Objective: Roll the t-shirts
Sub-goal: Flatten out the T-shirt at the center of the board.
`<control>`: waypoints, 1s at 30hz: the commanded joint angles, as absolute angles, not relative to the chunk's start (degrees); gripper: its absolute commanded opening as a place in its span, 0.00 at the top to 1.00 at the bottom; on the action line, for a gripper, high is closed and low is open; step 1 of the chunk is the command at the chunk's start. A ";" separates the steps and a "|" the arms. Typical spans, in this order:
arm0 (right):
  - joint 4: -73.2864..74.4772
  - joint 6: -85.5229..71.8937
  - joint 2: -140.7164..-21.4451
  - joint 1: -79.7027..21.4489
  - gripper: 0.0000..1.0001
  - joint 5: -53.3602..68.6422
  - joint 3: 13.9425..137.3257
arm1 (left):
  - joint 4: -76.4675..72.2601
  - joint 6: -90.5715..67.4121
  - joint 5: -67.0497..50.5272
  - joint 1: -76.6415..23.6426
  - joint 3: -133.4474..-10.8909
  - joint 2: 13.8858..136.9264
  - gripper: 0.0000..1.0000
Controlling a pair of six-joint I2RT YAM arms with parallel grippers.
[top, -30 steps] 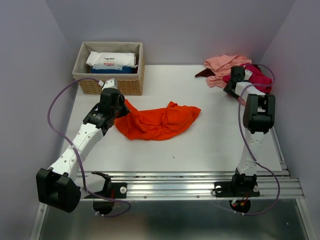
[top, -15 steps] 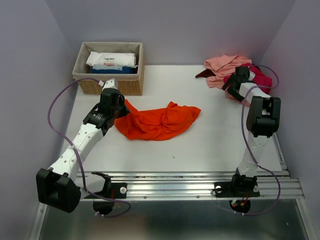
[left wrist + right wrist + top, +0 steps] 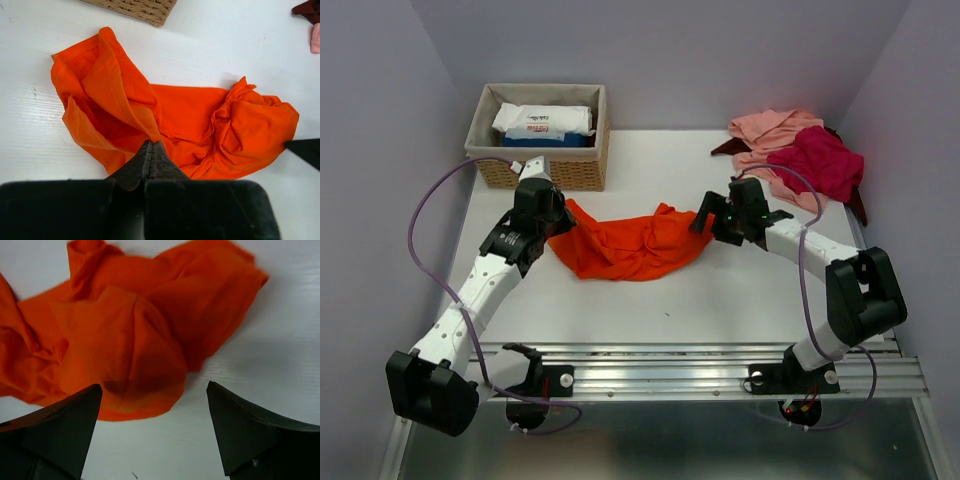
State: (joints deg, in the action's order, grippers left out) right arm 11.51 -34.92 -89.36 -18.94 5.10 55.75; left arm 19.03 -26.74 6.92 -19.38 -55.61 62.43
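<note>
Pinching the orange shirt at centre frame, my left gripper clamps its left edge; my right gripper gapes wide by its right end. The packet in the upper-left basket carries print too small to read.

Top camera: fixed high behind the arm bases, looking down over the whole table. Left wrist camera: close above the table, looking down past the left end effector onto the orange t-shirt. Right wrist camera: nearer still, low over the shirt's right end, looking past the right end effector. All three views share that shirt.
</note>
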 commanded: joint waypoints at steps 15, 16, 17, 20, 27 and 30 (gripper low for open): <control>15.11 -33.32 -94.04 -20.93 0.99 0.27 79.84 | 19.69 -23.65 8.53 -18.81 -68.35 65.03 1.00; 15.99 -32.96 -93.52 -18.92 0.99 0.26 82.68 | 19.77 -22.51 6.18 -17.94 -73.16 66.26 1.00; 17.39 -32.78 -93.17 -17.94 0.99 0.26 85.32 | 19.95 -22.07 5.37 -17.32 -75.65 66.70 1.00; 19.07 -31.21 -90.54 -16.09 0.98 -2.98 94.64 | 20.04 -21.01 2.64 -13.99 -84.97 68.11 1.00; 19.42 -26.90 -75.52 -16.08 0.98 -13.26 90.98 | 17.58 -21.62 -3.07 -8.79 -91.32 65.92 1.00; 19.42 -26.37 -65.62 -16.08 0.99 -14.85 81.76 | 17.67 -23.11 -5.88 -8.53 -89.92 63.64 1.00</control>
